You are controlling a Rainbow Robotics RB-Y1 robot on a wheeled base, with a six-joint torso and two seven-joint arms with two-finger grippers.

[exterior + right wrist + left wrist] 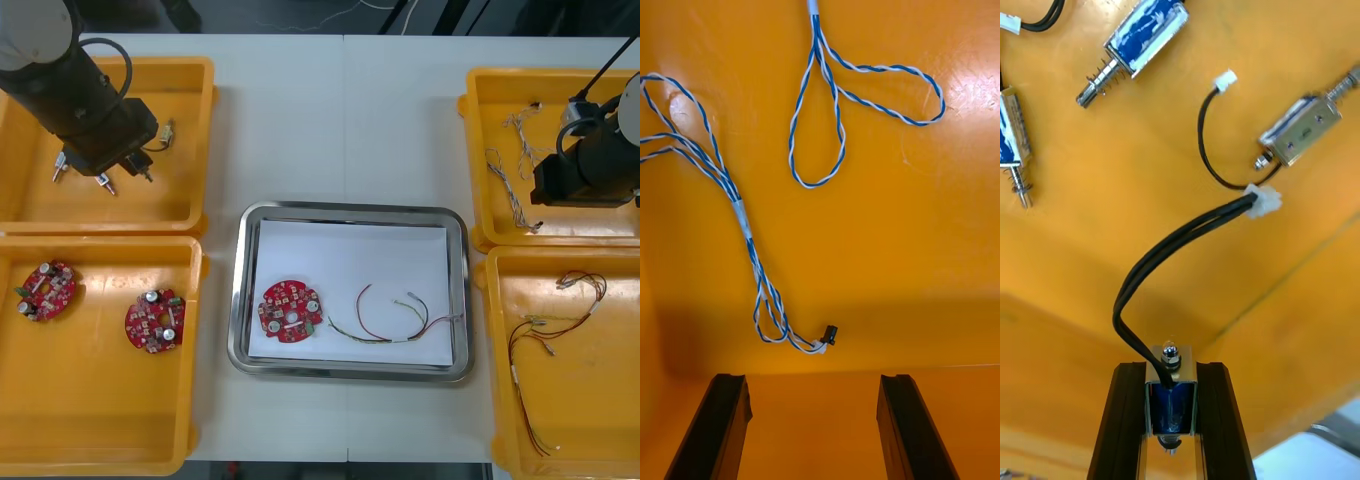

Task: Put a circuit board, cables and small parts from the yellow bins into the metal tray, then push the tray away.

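Nearest you, a small metal part [1172, 405] with its black lead sits clenched in the left tool [1171, 373], over the far left yellow bin [195, 140]. Your right tool [814, 382] hangs released above a blue and white cable [745, 225] in the far right yellow bin [480, 110]. On the worktop [340, 130], the metal tray [236, 300] already holds a circuit board [291, 310] and a red and yellow cable [385, 322]. Left to do, I judge: deliver this part, fetch the twisted cable, push the tray away

Readable text: none from here | circuit boards [291, 311]: markings too small to read | small metal part [1172, 401]: blue wrap illegible
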